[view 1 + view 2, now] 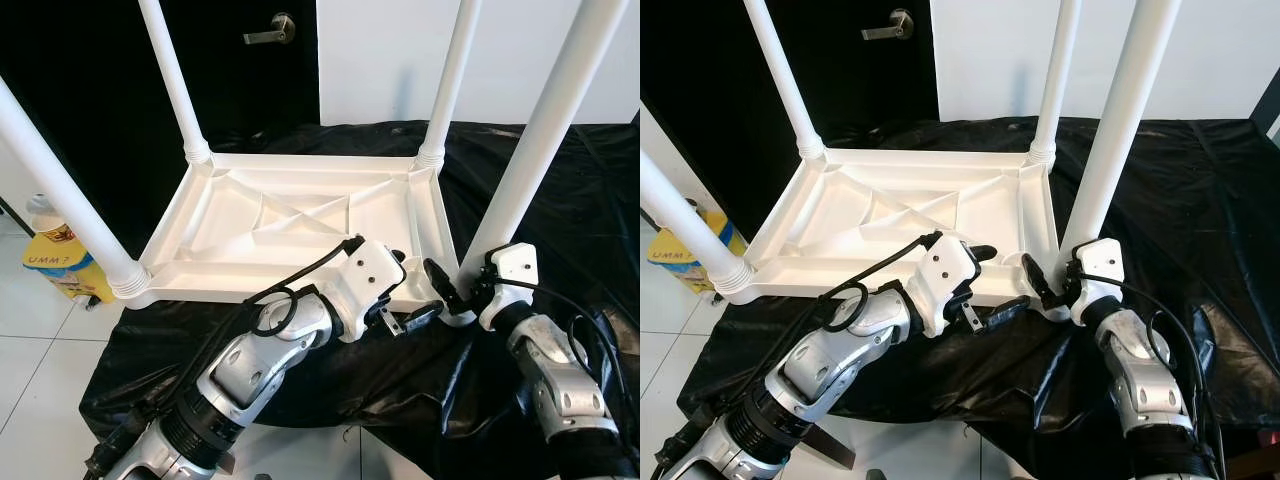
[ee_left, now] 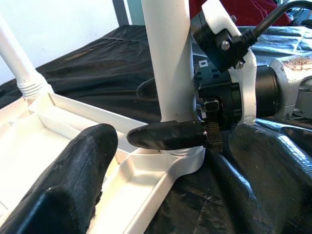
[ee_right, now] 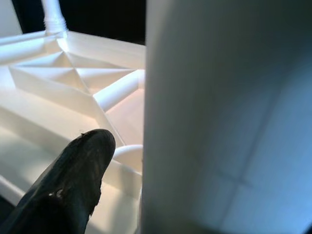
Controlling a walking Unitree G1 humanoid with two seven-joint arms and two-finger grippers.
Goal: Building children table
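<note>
Our right pincer (image 1: 462, 290) is open around the base of the near right leg (image 1: 535, 150). Left pincer (image 1: 988, 283) spread wide at the tabletop (image 1: 290, 230) rim beside it. Tabletop inverted on black sheet (image 1: 560, 220), four legs up.

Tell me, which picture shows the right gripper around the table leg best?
The left wrist view: the right gripper is open around the leg near its base, seen side-on. Both eye views show it from above, farther off. The right wrist view gives just one finger beside the leg.
</note>
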